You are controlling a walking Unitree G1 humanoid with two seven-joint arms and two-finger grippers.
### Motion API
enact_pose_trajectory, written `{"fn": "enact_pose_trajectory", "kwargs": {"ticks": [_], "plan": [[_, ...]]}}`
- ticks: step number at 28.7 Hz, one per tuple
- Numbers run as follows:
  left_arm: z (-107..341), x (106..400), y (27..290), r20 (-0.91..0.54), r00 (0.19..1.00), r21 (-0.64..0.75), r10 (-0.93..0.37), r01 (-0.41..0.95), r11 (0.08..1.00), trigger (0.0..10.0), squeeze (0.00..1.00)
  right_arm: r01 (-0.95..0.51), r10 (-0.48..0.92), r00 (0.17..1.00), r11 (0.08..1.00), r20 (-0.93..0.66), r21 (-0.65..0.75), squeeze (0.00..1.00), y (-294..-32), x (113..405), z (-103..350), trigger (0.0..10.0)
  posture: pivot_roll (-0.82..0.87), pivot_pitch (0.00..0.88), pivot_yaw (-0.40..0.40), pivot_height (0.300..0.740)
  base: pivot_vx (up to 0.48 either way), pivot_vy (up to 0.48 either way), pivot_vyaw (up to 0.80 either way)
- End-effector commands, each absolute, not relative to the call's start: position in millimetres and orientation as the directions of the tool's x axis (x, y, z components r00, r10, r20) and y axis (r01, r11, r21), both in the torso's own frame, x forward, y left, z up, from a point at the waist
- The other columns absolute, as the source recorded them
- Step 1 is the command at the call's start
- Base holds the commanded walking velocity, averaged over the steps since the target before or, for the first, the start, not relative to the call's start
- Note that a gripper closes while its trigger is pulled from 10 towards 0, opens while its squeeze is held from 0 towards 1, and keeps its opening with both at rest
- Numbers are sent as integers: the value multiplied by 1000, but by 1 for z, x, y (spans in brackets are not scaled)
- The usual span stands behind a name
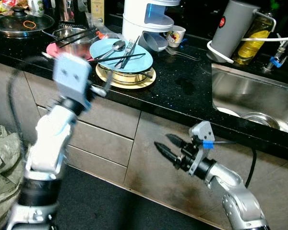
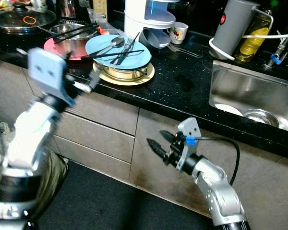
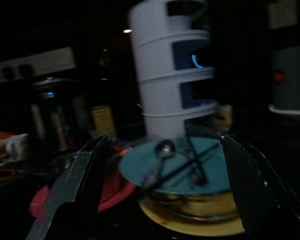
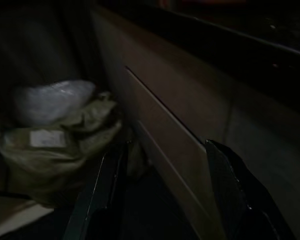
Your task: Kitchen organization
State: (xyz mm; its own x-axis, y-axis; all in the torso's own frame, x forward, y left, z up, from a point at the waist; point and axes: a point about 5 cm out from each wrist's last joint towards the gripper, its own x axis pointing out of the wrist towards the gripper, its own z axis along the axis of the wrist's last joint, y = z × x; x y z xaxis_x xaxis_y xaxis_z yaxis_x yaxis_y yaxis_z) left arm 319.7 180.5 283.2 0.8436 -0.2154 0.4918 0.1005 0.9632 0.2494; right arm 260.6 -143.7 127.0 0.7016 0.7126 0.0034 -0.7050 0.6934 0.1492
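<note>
black speckled desk (image 1: 182, 88) runs across the upper frame, steel sink (image 1: 249, 98) at the right edge. upper left of the frame: lidded pan (image 1: 20, 21), then a steel bowl (image 1: 74, 39) with chopsticks across it on a pink plate (image 1: 55, 49). centre top: white tiered appliance (image 1: 146, 21), a mug (image 1: 175, 36) just beside it, a grey cylinder (image 1: 233, 29) and a yellow oil bottle (image 1: 254, 40) further right.

task thing: blue plate (image 1: 121, 55), upper centre-left, resting on a steel bowl that sits on a yellow plate (image 1: 127, 79); it carries a spoon (image 1: 116, 46), a fork and black chopsticks (crossed loosely).

left pincer (image 3: 160, 195) raised at the desk edge, fingers wide apart, the blue plate framed between them in the wrist view but not touched; image blurred.

right pincer (image 1: 169, 146) low, centre-right, in front of the cabinet fronts (image 1: 110, 124), fingers parted, holding nothing. a greenish sack (image 1: 2, 163) lies on the floor at lower left.
</note>
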Motion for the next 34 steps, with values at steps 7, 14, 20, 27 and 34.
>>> {"fn": "enact_pose_trajectory", "kwargs": {"ticks": [7,14,20,27,34], "plan": [[275,320,173,452,866,196,-213,137,971,10000,0,-640,637,764,731,100,237,0,-151,267,134,10000,122,44,-126,740,49,0,0],[276,319,165,458,857,181,-234,168,969,10000,0,-603,594,794,745,127,285,0,-157,270,136,10000,125,45,-125,740,339,0,0],[276,319,162,452,856,188,-252,184,965,10000,0,-576,564,813,748,140,330,0,-160,272,135,10000,122,43,-119,740,336,0,0],[277,320,158,454,852,181,-262,200,963,10000,0,-575,561,814,741,149,347,0,-160,272,136,10000,118,41,-115,740,349,0,-457],[279,319,155,461,843,163,-279,229,960,10000,0,-577,544,814,719,203,388,0,-163,272,138,10000,120,42,-115,740,283,0,-686]]}}
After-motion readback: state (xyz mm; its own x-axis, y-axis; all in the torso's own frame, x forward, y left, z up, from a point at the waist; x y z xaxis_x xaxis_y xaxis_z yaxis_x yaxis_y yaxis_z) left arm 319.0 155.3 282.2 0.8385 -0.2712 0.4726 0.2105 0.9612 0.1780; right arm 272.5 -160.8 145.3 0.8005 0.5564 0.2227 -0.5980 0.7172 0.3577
